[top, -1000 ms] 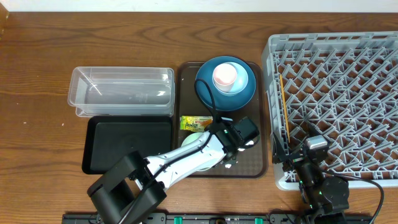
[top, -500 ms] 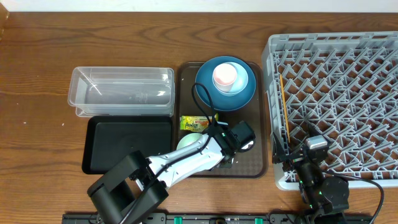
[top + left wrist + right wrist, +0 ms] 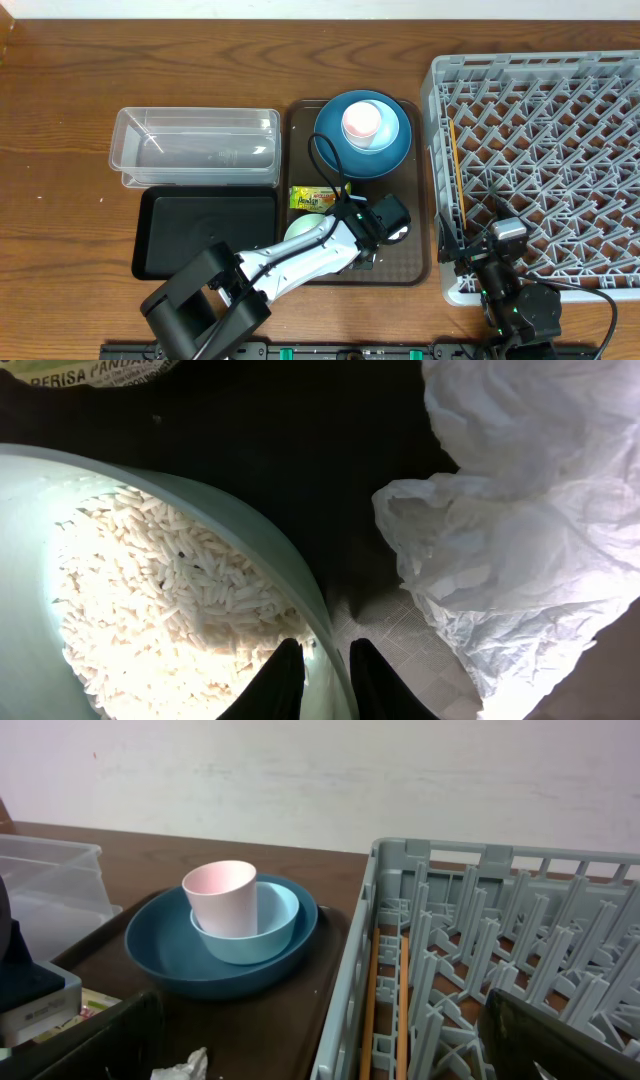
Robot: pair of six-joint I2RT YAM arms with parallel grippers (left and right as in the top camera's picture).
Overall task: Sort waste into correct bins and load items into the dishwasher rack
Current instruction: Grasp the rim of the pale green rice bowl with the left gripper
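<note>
A pale mint-green bowl point(image 3: 230, 510) full of white rice point(image 3: 170, 590) sits on the brown serving tray point(image 3: 410, 265). My left gripper point(image 3: 318, 678) is part open around its rim, one finger inside and one outside. The crumpled white napkin point(image 3: 520, 540) lies just right of the bowl, and the yellow-green wrapper point(image 3: 312, 197) just behind it. In the overhead view the left gripper point(image 3: 375, 228) hides most of the bowl point(image 3: 303, 227). The pink cup point(image 3: 361, 122) stands in the light-blue bowl point(image 3: 388, 128) on the dark-blue plate point(image 3: 395, 155). My right gripper point(image 3: 320, 1040) is open and empty over the rack's point(image 3: 540, 150) front left corner.
The clear tub point(image 3: 195, 148) and the black tray point(image 3: 205, 235) lie left of the serving tray, both empty. Two orange sticks point(image 3: 385, 990) lie inside the rack along its left wall. Bare wooden table surrounds everything.
My left gripper and the mint-green bowl have shifted slightly left and toward the front of the tray. The right arm has not moved.
</note>
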